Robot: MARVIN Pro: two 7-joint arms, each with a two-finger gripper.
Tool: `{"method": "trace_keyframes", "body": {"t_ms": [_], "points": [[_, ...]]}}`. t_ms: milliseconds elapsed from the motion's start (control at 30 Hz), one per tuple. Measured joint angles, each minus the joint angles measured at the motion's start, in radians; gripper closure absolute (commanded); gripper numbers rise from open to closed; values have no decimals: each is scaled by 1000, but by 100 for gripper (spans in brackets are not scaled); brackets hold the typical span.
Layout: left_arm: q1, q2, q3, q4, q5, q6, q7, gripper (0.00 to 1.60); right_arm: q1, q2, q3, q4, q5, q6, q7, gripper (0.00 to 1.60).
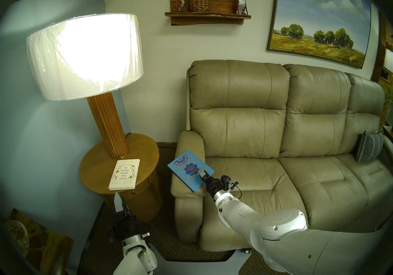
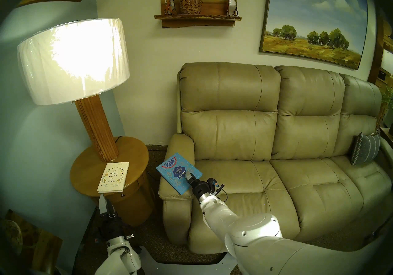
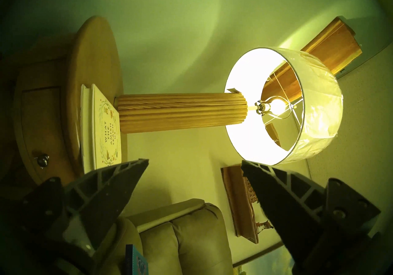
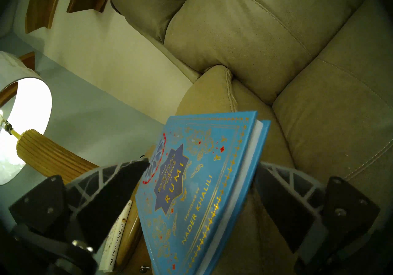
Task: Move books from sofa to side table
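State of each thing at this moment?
Rumi book: resting on the sofa armrest
Right pincer: open around the Rumi book
Left pincer: open, empty
Amish book: flat on the side table
Lamp: lit
Drawer: closed

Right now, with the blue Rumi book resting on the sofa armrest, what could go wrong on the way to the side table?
1. The right gripper may pinch the blue Rumi book only at one edge, so it may tilt or slip out.
2. The side table is crowded: the lamp base and the cream Amish book leave little bare top.
3. The open left gripper waits below the table's front edge, near the likely path.
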Motion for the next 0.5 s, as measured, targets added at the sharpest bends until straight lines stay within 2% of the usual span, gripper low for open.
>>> {"method": "trace_keyframes", "body": {"t_ms": [33, 67, 100, 133, 167, 200, 233, 500], "points": [[0, 0, 0, 0, 0, 0, 2, 0, 0, 0, 1, 1, 1, 0, 0, 13], [2, 0, -1, -1, 0, 0, 7, 0, 1, 0, 3, 2, 3, 0, 0, 51], [2, -1, -2, -2, 1, 0, 10, 0, 1, 0, 5, 3, 4, 0, 0, 82], [3, -1, -3, -3, 1, 0, 15, 0, 1, -1, 7, 5, 7, 0, -1, 103], [4, -1, -4, -3, 1, 0, 17, 0, 1, -1, 9, 5, 8, 1, -1, 110], [5, -1, -6, -4, 1, -1, 22, 0, 1, -1, 11, 5, 10, 1, -2, 139], [5, -2, -7, -5, 2, -1, 25, 0, 1, -1, 12, 7, 11, 1, -2, 160], [10, -2, -21, -16, 3, -2, 40, 0, -3, -2, 23, 15, 22, 1, 19, 160]]}}
